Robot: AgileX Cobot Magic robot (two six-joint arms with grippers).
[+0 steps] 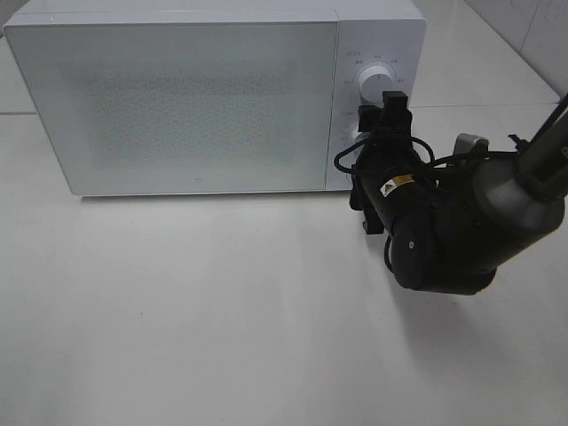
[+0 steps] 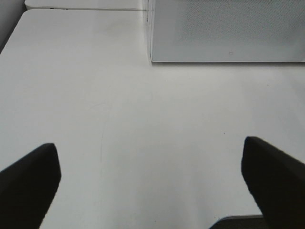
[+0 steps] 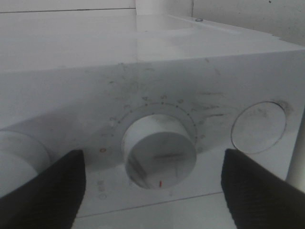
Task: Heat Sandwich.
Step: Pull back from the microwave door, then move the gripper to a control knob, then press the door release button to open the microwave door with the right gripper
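Observation:
The sandwich is out of view. The white microwave point(image 1: 177, 98) stands at the back of the table with its door shut. My right gripper point(image 1: 383, 114) is at the microwave's control panel, just below the upper knob point(image 1: 374, 84). In the right wrist view the gripper point(image 3: 152, 191) is open, its two dark fingers point(image 3: 43, 191) wide apart on either side of the timer knob point(image 3: 159, 157) and not touching it. My left gripper point(image 2: 152, 186) is open and empty over the bare table, short of the microwave's front point(image 2: 228, 33).
On the panel a second knob point(image 3: 19, 162) and a round button point(image 3: 257, 126) flank the timer knob. The right arm's dark body point(image 1: 444, 231) hangs over the table in front of the panel. The white table point(image 1: 177, 311) stretches out before the microwave.

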